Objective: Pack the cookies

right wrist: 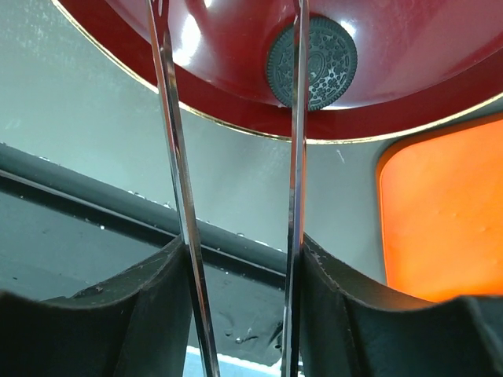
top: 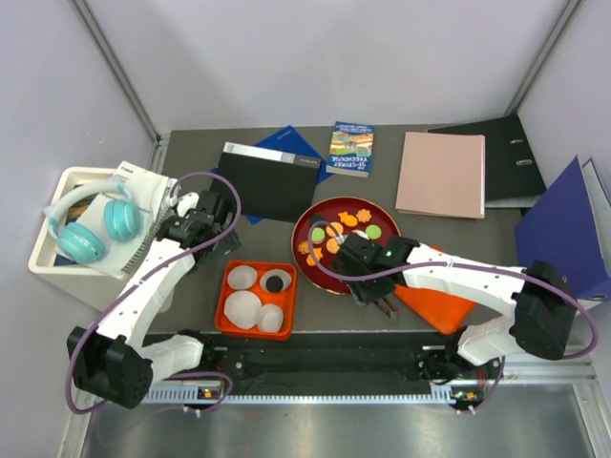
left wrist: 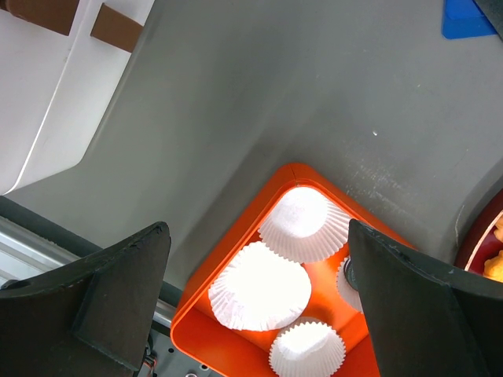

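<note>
Orange, green and other cookies (top: 348, 221) lie on a red plate (top: 325, 277). One black cookie (right wrist: 312, 63) lies near the plate's rim (right wrist: 236, 118). My right gripper (top: 372, 284) (right wrist: 240, 243) is shut on metal tongs (right wrist: 177, 157), whose blades stand apart and reach over the plate; their tips are out of view. An orange tray (top: 229, 320) (left wrist: 228, 345) holds white paper cups (left wrist: 263, 287), and one cup has a black cookie (top: 277, 281) in it. My left gripper (top: 202, 224) (left wrist: 259, 275) hangs open above the tray's far left corner, holding nothing.
An orange lid (top: 434, 301) (right wrist: 440, 212) lies right of the plate. A white box with teal headphones (top: 91, 229) stands at the left. A black binder (top: 269, 179), a book (top: 349, 148), a pink folder (top: 441, 174) and a blue folder (top: 563, 234) line the back and right.
</note>
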